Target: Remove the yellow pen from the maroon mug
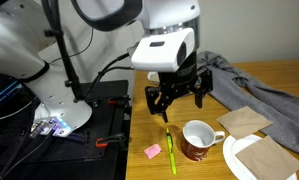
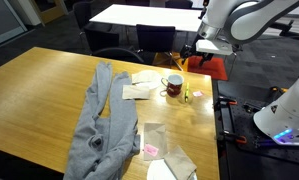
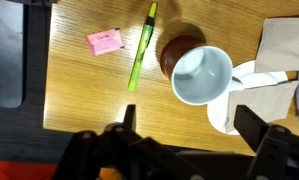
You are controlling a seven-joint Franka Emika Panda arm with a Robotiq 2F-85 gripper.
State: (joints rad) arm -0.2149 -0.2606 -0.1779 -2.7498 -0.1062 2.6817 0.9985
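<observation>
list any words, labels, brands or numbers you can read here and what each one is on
No text can be read in any view.
maroon mug: pale pattern on its outside, too blurred to tell if it holds letters.
yellow pen: no print legible.
pink packet: darker marks, too blurred to read.
white wrist housing: no brand mark readable.

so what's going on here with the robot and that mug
The robot arm's gripper hangs open and empty above the table, touching nothing. The yellow pen lies flat on the wood beside the maroon mug, not in it, and the wrist view shows the mug's white inside bare. A small pink packet lies on the pen's other side. So the pen is already out of the mug.
</observation>
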